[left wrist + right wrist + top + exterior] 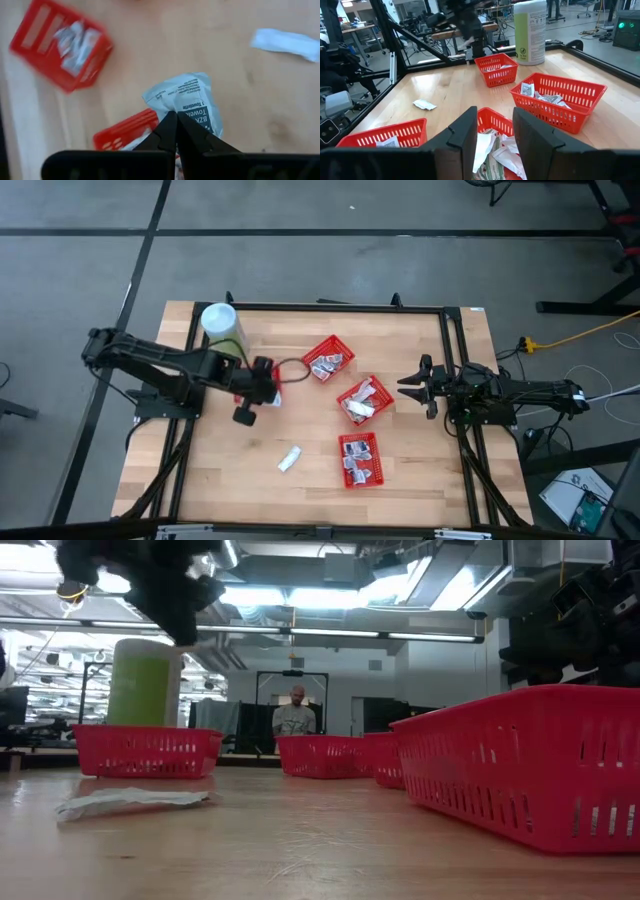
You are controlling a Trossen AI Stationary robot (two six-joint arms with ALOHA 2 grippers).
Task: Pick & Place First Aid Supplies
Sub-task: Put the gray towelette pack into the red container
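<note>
Pale towelette packet pinched aloft — another, seemingly crumpled, lies on the wood.

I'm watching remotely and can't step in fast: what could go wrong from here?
The left gripper pinches only one end of the towelette packet, so it might slip out mid-carry. A loose packet lies on the table, outside every basket. The right gripper, open, waits near the middle basket.

Left gripper pinched closed mid-table; right gripper hovers with fingers apart
</note>
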